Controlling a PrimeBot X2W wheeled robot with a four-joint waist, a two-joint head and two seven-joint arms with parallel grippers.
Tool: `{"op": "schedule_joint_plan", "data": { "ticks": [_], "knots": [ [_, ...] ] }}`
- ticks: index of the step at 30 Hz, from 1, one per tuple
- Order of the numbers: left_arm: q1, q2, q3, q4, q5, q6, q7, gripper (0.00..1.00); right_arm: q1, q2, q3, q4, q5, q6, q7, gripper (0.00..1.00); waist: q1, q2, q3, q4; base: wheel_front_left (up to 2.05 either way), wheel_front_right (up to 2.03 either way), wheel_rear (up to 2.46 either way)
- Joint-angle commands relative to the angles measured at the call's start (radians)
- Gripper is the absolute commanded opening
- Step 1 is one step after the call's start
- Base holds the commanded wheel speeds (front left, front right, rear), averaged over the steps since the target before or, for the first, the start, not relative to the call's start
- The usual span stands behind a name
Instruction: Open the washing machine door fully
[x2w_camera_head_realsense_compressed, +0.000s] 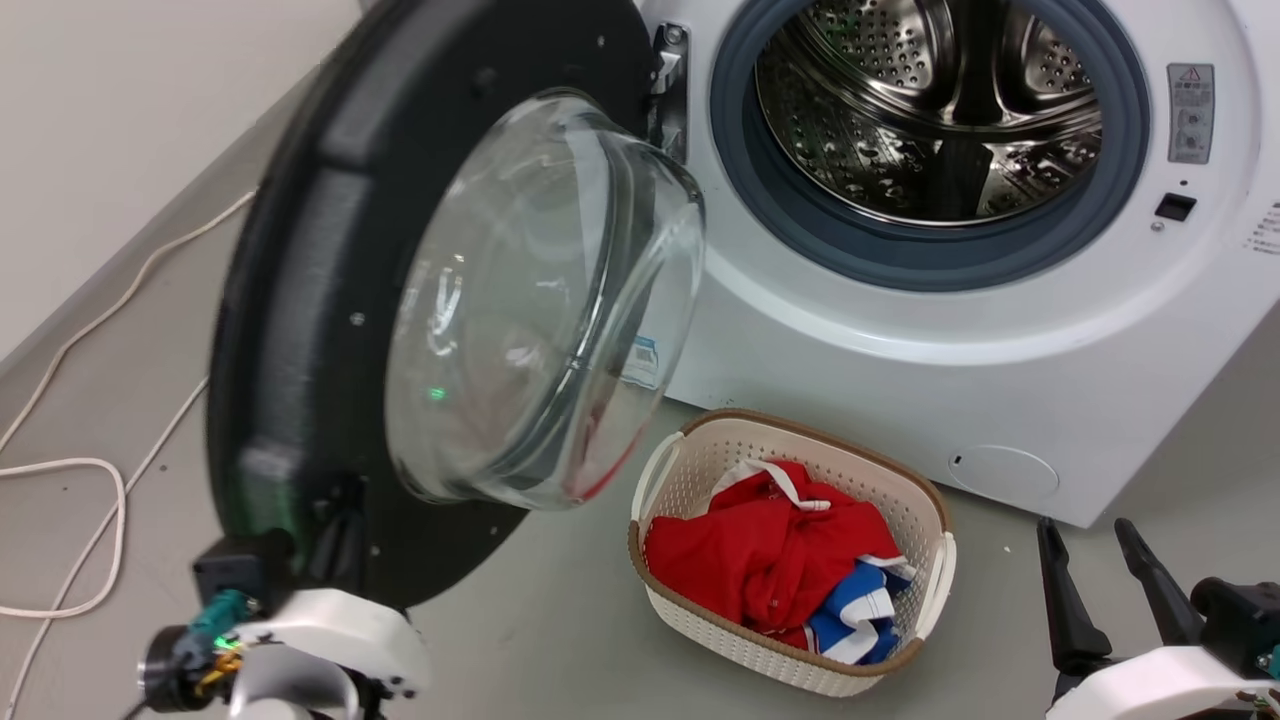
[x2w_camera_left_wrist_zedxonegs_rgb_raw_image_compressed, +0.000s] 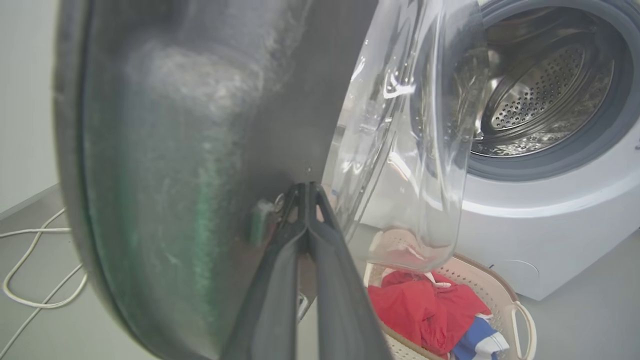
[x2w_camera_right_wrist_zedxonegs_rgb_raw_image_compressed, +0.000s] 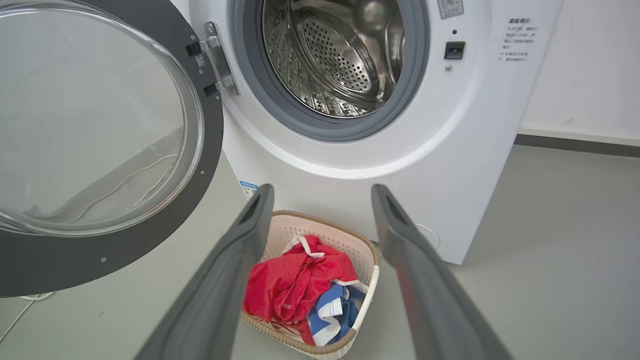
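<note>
Door (x2w_camera_head_realsense_compressed: 330, 250) stands wide out from washer (x2w_camera_head_realsense_compressed: 900, 380). Left end effector (x2w_camera_left_wrist_zedxonegs_rgb_raw_image_compressed: 306, 190) closed, tips on door's inner face. Right end effector (x2w_camera_head_realsense_compressed: 1085, 528) open. Door likely stiff, heavy, glossy; push at rim, not glass.

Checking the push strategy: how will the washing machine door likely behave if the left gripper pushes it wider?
The washing machine door looks rigid and hung on a side hinge, so it should swing, not flex. Its smooth face may let the shut left gripper slide. The bulging glass bowl probably adds weight.

White wrist shells (x2w_camera_head_realsense_compressed: 340, 630); right tool (x2w_camera_head_realsense_compressed: 1085, 530) has long dark fingers (x2w_camera_right_wrist_zedxonegs_rgb_raw_image_compressed: 225, 280).
</note>
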Motion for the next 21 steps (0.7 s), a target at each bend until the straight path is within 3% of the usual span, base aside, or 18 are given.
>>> {"op": "schedule_joint_plan", "data": {
  "ticks": [1, 10, 21],
  "knots": [
    [-0.027, 0.022, 0.031, 0.013, -0.009, 0.003, -0.013, 0.00, -0.013, 0.000, -0.001, -0.007, -0.010, 0.000, 0.004, 1.00, 0.0000, 0.0000, 0.015, -0.012, 0.00, 0.00, 0.00],
    [-0.108, 0.082, 0.134, 0.124, -0.071, -0.037, -0.059, 0.00, -0.045, -0.022, -0.002, -0.037, -0.013, 0.000, 0.038, 1.00, 0.0000, 0.0000, 0.086, -0.057, 0.00, 0.00, 0.00],
    [-0.146, 0.121, 0.213, 0.208, -0.110, -0.038, -0.090, 0.00, -0.064, -0.041, -0.007, -0.050, -0.008, 0.000, 0.044, 1.00, 0.0000, 0.0000, 0.126, -0.076, 0.00, 0.00, 0.00]
  ]
}}
